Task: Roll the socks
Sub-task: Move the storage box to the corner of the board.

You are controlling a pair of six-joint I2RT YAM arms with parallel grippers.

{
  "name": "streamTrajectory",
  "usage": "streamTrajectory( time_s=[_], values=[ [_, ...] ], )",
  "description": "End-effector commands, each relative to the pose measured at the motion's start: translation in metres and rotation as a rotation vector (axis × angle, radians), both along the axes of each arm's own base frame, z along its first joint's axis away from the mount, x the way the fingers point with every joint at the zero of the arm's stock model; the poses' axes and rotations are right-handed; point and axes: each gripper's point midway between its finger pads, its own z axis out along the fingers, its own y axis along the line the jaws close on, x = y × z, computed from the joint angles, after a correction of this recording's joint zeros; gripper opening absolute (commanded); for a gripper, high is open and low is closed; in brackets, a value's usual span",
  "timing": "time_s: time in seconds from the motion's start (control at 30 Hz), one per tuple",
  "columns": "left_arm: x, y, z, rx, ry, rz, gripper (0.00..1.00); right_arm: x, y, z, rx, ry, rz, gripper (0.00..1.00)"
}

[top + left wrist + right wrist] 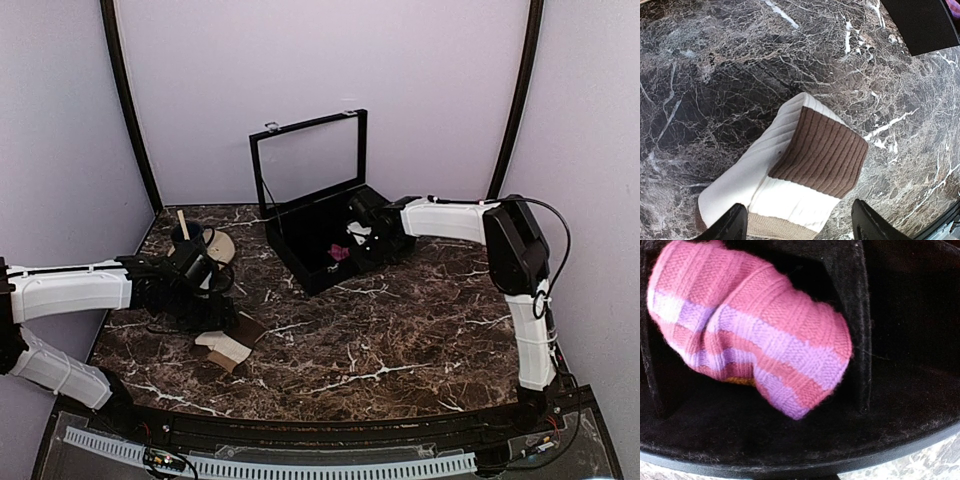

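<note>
On the dark marble table point(400, 340), white veins run across a brown-black top that fills the space between pale walls. Two white and black arms reach over it from the near edge: the left arm point(70, 290) lies low across the left side, and the right arm point(450, 218) rises at the right and bends toward the middle back. A black case point(300, 268) sits near the back centre, its framed lid point(310, 160) standing upright and open. The right arm's tip reaches inside it.

The cream sock point(228, 345) lies on the table left of centre, well apart from the case. The left wrist view shows it point(805, 165) as a folded ribbed piece, white with a broad brown band and a tan cuff at its near end. The left gripper point(800, 225) hangs over that near end with its fingers point(732, 222) spread wide to either side, gripping nothing.

The pink sock point(755, 335), striped with lilac, sits bunched in a bundle on the black velvety lining of the case point(340, 252). The right gripper point(352, 245) is closed just beside it; I cannot tell if it pinches the cloth.

A beige saucer point(218, 245) lies at the back left, with a dark cup point(185, 237) holding a pale stick point(183, 222), partly hidden by the left arm.
</note>
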Motion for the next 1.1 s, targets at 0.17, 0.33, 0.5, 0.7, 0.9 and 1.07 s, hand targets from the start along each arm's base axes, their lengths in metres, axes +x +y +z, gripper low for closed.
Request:
streamTrajectory(
  time_s=[0.17, 0.33, 0.5, 0.7, 0.9, 1.07],
  values=[
    [-0.010, 0.008, -0.016, 0.022, 0.049, 0.014, 0.74, 0.047, -0.006, 0.025, 0.059, -0.140, -0.055, 0.00],
    [-0.017, 0.013, -0.026, 0.037, 0.075, 0.015, 0.74, 0.039, -0.009, 0.031, 0.088, -0.145, -0.063, 0.04],
    [-0.022, 0.015, -0.037, 0.052, 0.103, 0.010, 0.74, 0.027, -0.013, 0.036, 0.102, -0.133, -0.067, 0.08],
    [-0.023, 0.016, -0.043, 0.067, 0.116, 0.000, 0.74, 0.007, -0.013, 0.045, 0.115, -0.135, -0.066, 0.09],
    [-0.031, 0.018, -0.050, 0.069, 0.147, 0.000, 0.74, -0.017, -0.006, 0.054, 0.123, -0.137, -0.055, 0.10],
    [-0.036, 0.018, -0.047, 0.048, 0.146, 0.002, 0.73, -0.034, 0.002, 0.057, 0.128, -0.136, -0.044, 0.10]
  ],
)
